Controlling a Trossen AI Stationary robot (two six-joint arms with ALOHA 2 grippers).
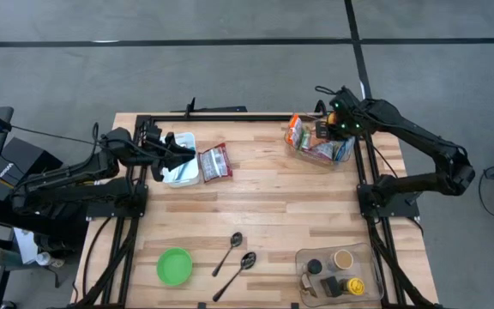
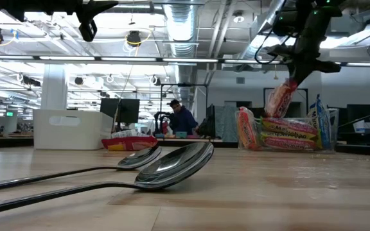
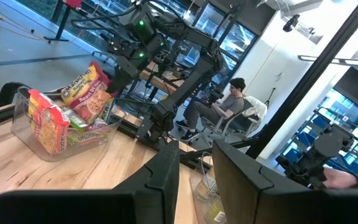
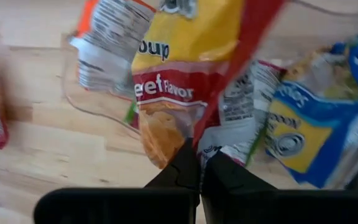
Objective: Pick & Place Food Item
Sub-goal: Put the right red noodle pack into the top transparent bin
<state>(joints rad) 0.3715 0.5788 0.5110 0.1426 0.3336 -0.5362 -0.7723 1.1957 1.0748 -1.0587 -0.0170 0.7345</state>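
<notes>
Wooden table (image 1: 264,215) bears a clear bin (image 1: 320,154) of noodle packets at its far right, above which we find the right gripper (image 4: 199,163) pinched on one light, crinkly, crushable soup packet (image 4: 185,81) by its edge seam, a sound hold.
</notes>
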